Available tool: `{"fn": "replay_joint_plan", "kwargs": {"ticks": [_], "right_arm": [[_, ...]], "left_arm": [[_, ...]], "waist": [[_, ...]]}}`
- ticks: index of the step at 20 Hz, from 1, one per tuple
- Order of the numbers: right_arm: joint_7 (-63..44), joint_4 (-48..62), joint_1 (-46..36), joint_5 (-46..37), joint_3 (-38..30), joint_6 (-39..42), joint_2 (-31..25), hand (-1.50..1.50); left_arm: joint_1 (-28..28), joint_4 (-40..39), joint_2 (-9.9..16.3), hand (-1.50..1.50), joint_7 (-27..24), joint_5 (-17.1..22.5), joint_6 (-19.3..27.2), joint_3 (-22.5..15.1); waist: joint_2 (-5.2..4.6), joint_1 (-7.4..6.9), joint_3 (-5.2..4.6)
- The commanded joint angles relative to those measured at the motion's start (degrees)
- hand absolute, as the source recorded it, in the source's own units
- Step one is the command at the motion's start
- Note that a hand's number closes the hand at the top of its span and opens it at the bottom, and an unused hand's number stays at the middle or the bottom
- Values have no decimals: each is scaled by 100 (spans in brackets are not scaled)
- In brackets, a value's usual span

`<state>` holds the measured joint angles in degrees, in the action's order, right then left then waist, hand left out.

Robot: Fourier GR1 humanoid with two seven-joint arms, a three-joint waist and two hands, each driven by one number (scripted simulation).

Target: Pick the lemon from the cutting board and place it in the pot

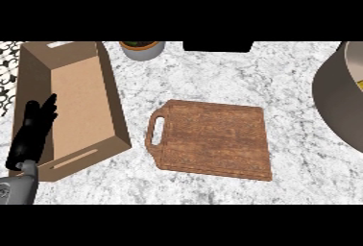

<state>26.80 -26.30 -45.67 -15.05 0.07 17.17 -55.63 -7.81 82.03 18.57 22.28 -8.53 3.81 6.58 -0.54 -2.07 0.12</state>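
- Down at the left edge, my left hand rests with straight fingers, holding nothing.
- Bare brown cutting board lies mid-counter.
- Lemon peeks from the pot, far right.

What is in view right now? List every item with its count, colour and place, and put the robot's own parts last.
cutting board: one, brown wood with a handle slot on its left end, middle of the counter, nothing on top.
pot: one, grey, cut off by the right edge; a yellow sliver shows inside, maybe the lemon.
wooden tray: one, light brown, left side.
plant pot: one, grey, top edge, left of centre.
dark object: one, black, top edge, unclear what.
counter: one, white-grey marble.
left hand: one, black, open, resting over the tray's left wall.
right hand: not in view.
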Motion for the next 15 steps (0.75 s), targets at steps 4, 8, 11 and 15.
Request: {"fn": "replay_joint_plan", "kwargs": {"ticks": [4,8,11,15], "right_arm": [[293,869,-254,738,-820,281,428,-150],[-223,1226,-825,1339,-1514,445,44,-150],[67,1521,-647,1536,-1821,190,-38,-150],[285,1870,-323,1836,-2211,334,-464,-150]], "left_arm": [[-18,-182,8,0,-195,15,-26,101],[245,-30,-93,0,-240,-76,-15,-44],[-234,1,-101,0,81,-140,128,-7],[105,-122,-43,0,-379,-97,-19,34]], "waist": [[-13,42,1],[-3,-6,0],[-35,13,11],[-82,-42,23]]}}
